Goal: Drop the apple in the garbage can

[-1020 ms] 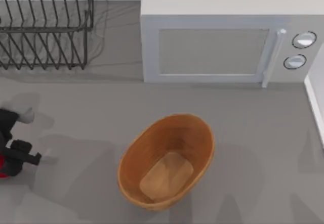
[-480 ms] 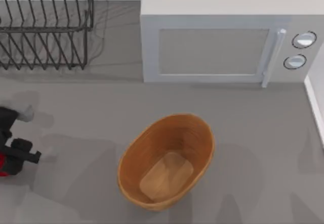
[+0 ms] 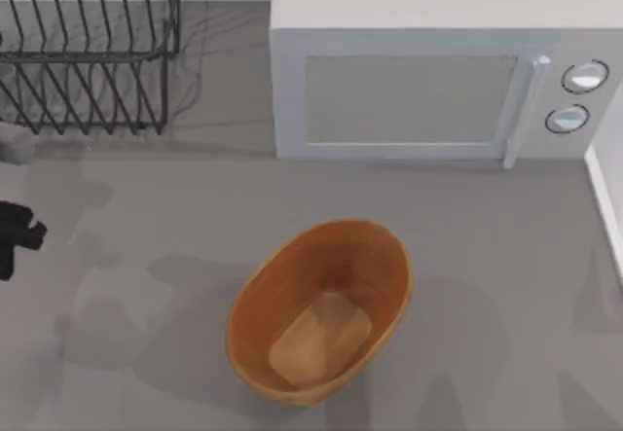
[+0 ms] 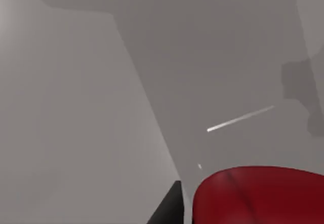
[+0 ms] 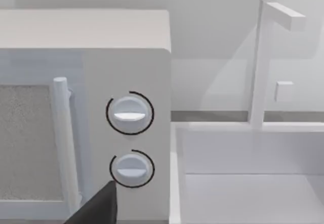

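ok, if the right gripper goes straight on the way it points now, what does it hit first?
Probably the microwave front, around its lower knob, judging by the right wrist view; depth there is unclear.

You will find no writing to read anywhere on this table: the microwave [image 3: 443, 61] shows a blank door and two plain round knobs [image 5: 129, 114] (no numbers, just a black arc around each), and the garbage can [image 3: 321, 309] carries no label or brand.
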Controlling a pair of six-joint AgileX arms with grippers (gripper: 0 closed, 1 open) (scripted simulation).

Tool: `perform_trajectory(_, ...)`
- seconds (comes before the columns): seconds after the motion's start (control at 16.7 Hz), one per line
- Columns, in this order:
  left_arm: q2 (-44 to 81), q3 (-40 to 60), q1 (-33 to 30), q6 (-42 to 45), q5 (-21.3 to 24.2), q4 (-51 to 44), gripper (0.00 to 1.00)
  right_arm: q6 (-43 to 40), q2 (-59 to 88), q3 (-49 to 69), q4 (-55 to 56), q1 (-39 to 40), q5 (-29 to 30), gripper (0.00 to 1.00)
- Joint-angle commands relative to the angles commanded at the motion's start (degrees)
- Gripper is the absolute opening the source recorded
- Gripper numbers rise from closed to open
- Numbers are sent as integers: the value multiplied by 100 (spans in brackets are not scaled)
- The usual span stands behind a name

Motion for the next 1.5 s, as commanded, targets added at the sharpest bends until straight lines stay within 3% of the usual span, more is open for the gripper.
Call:
perform_trajectory(0.24,-392,718,-17,-26,-1,-953,0,0,0,0,0,0,0,100)
perform_trajectory(0.6,-443,807,-14,-19,-7,-1048,0,0,0,0,0,0,0,100)
perform_trajectory(0.78,-206,1102,-400,116,-71,-1153,0,0,0,0,0,0,0,100)
perform_trajectory(1.02,431,1854,-1665,528,-254,-1422,0,0,0,0,0,0,0,100)
perform_trajectory(1.5,1799,3457,-5006,1509,-671,-1927,0,0,0,0,0,0,0,100)
